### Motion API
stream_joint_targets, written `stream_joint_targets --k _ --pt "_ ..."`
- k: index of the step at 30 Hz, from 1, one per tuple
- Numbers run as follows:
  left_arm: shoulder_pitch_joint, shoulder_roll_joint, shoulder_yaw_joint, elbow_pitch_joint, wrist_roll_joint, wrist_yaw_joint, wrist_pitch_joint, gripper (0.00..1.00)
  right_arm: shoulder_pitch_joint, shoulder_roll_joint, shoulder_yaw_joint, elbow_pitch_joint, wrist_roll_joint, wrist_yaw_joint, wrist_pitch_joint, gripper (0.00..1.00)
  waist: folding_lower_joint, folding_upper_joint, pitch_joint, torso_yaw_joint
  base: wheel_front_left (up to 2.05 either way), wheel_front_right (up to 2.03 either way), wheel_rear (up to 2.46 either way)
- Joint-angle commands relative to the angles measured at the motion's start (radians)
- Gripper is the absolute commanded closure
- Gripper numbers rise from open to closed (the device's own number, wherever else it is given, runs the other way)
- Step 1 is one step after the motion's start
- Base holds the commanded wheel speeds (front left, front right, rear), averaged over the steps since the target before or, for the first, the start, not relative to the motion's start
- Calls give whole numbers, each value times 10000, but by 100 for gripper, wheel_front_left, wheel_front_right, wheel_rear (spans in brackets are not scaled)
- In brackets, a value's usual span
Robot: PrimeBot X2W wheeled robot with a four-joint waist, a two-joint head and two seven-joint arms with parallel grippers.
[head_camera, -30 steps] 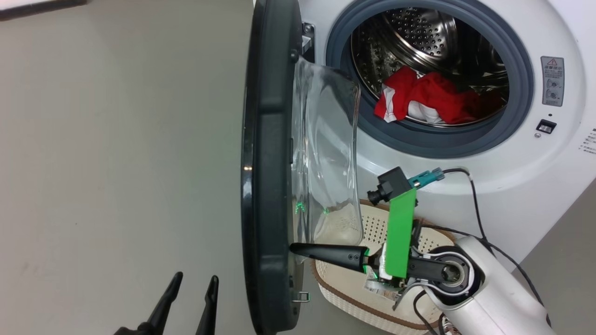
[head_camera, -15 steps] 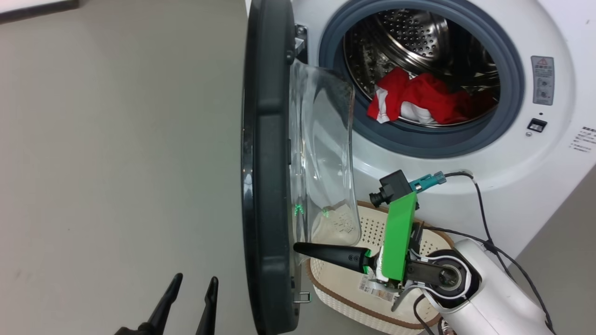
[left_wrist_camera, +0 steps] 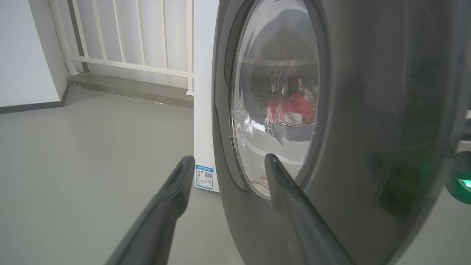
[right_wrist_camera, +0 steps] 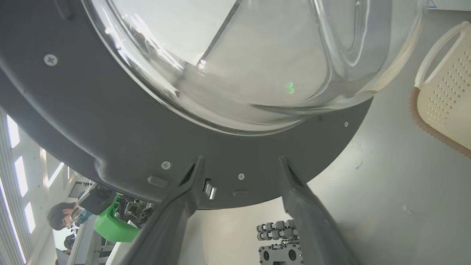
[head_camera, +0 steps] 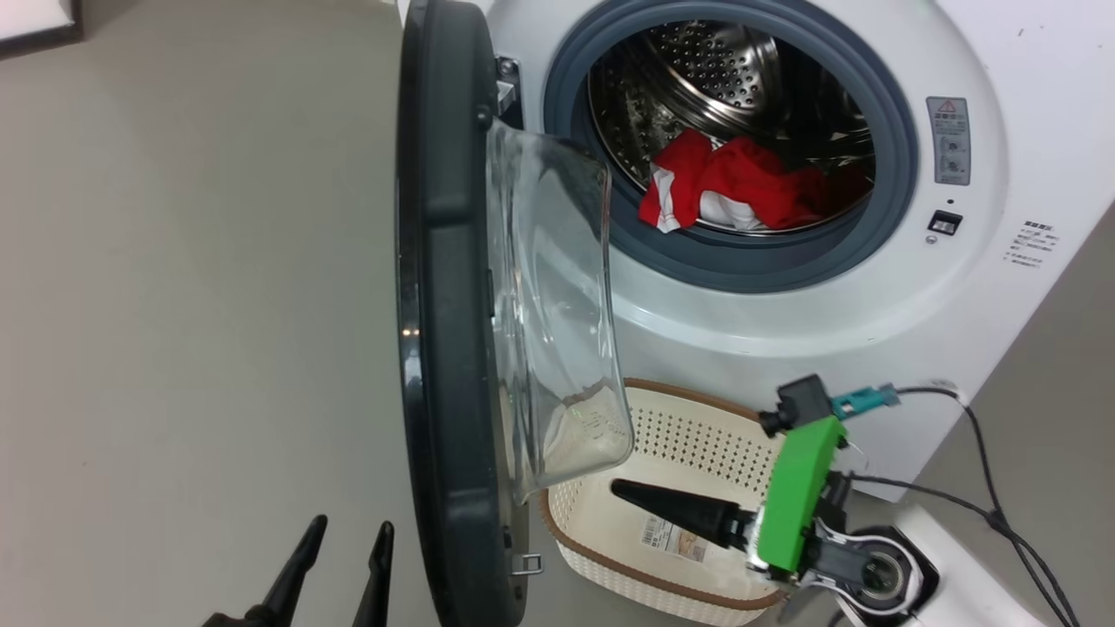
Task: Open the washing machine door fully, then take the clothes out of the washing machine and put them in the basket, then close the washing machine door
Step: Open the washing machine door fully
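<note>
washing machine door (head_camera: 435, 305) swung out at centre frame, red clothes (head_camera: 732, 187) waiting in the drum (head_camera: 723, 70) upper right, basket (head_camera: 697, 435) empty of clothes at the bottom, left claw (head_camera: 352, 524) and right claw (right_wrist_camera: 241, 162) both spread wide, holding nothing, so by the look of it unloading and closing are yet to come.

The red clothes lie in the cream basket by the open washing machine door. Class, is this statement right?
No. The head view shows the red clothes lying in the drum of the washing machine, not in the cream basket, which stands by the open washing machine door.

Red-and-white clothes (head_camera: 740, 187), black-rimmed door (head_camera: 440, 305), cream perforated basket (head_camera: 697, 440) with brown rim
</note>
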Motion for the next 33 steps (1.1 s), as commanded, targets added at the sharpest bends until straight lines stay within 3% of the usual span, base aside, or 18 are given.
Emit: stream_joint_targets --k 1,14,33 --pt "-342 147 410 -175 -28 -56 -90 0 166 -157 -8 -135 -82 75 -320 0 0 0 -61 -140 0 0 0" --pt "-102 195 753 -148 -42 -56 -90 0 1034 -1106 53 -109 -555 75 -1948 0 0 0 -179 -616 0 0 0" --pt "-131 87 1108 -25 -32 -56 -90 0 1098 -2328 2000 931 -2529 75 -6491 0 0 0 -85 -1025 0 0 0"
